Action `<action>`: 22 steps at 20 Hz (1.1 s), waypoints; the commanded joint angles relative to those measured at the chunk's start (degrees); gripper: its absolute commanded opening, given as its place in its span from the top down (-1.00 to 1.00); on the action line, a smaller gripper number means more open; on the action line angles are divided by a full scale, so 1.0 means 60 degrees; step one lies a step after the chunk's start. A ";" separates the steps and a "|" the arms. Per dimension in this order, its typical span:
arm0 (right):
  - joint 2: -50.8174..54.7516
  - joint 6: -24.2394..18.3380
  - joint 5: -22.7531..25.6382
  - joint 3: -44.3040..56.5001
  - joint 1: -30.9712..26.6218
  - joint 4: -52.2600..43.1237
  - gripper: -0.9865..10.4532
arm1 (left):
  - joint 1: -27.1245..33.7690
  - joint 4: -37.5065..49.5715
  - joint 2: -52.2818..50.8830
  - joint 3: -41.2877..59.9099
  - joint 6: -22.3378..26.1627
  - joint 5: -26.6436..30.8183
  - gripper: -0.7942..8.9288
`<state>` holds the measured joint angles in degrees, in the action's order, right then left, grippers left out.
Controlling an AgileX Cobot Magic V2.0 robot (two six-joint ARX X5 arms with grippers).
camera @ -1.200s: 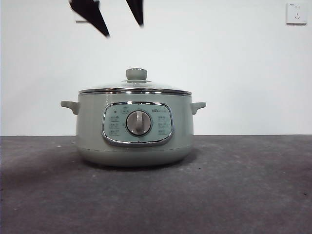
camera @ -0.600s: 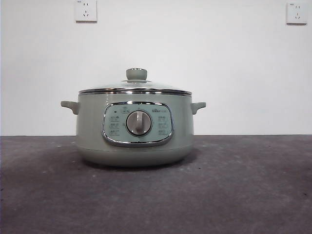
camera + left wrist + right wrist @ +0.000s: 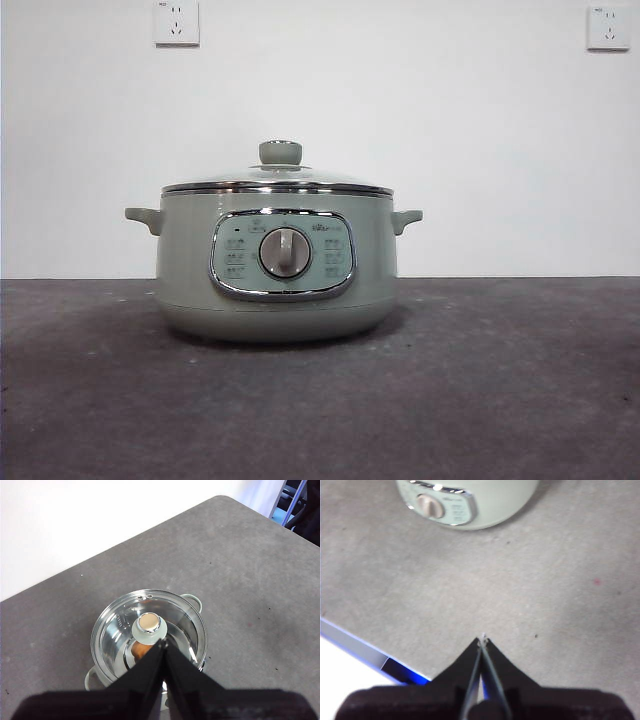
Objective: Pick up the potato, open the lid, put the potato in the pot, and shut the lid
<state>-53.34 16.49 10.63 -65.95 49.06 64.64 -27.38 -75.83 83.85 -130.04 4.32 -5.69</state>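
The grey worktop [image 3: 500,400] fills the lower part of the front view, meeting a white wall [image 3: 480,130] that carries two sockets, one at the upper left [image 3: 176,21] and one at the upper right [image 3: 608,26] of the frame.

The pot [image 3: 275,262] stands on the worktop, a little left of centre in the front view, its chrome-framed panel and dial [image 3: 285,252] facing the camera and a small handle sticking out on each side. The right wrist view catches only its front part at the top of the picture [image 3: 470,500].

The lid [image 3: 277,181] sits closed on the pot, rim on rim, with its knob [image 3: 280,152] upright on top. In the left wrist view the lid [image 3: 170,615] is seen from above.

The potato [image 3: 138,650] lies inside the pot; through the glass only a small orange-brown patch shows, beside the knob and partly hidden by the tool.

The left tool [image 3: 164,642] is raised high, well away from the lid and knob, its jaws pressed together and holding nothing. The right tool [image 3: 482,641] is over bare worktop, well apart from the pot, its jaws also pressed together and empty. Neither tool shows in the front view.
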 commanded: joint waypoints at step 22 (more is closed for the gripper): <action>-0.0007 -0.0029 0.0055 0.0084 0.0011 -0.0055 0.83 | 0.3774 1.1475 -1.1945 1.9934 -0.0036 -0.0117 0.84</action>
<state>-53.34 16.51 10.72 -65.95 49.06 64.64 -4.99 -8.05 12.69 -11.33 4.40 -6.52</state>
